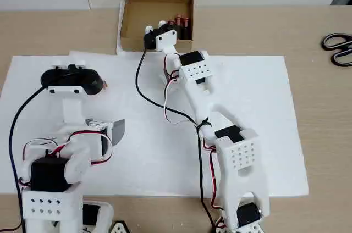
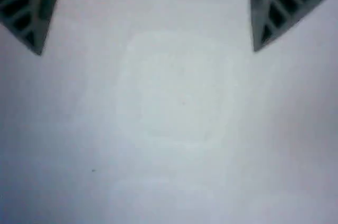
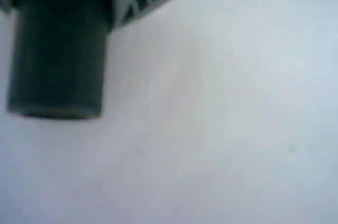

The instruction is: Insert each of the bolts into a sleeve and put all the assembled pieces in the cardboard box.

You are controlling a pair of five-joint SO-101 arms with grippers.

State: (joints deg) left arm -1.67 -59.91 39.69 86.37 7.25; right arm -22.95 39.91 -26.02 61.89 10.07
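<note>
left end effector (image 2: 147, 50) apart, empty above white sheet (image 1: 258, 134), waiting, we think | right end effector (image 1: 157, 28) at cardboard box (image 1: 127, 18) beside pieces (image 1: 181, 22), probably delivering; grip we cannot tell

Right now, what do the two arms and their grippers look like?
They match: one arm and the other arm have white plastic shells with grids of small holes and black motors. Black cables and red and white wires run along them. The left gripper has dark grey fingers with slatted ribs.
</note>
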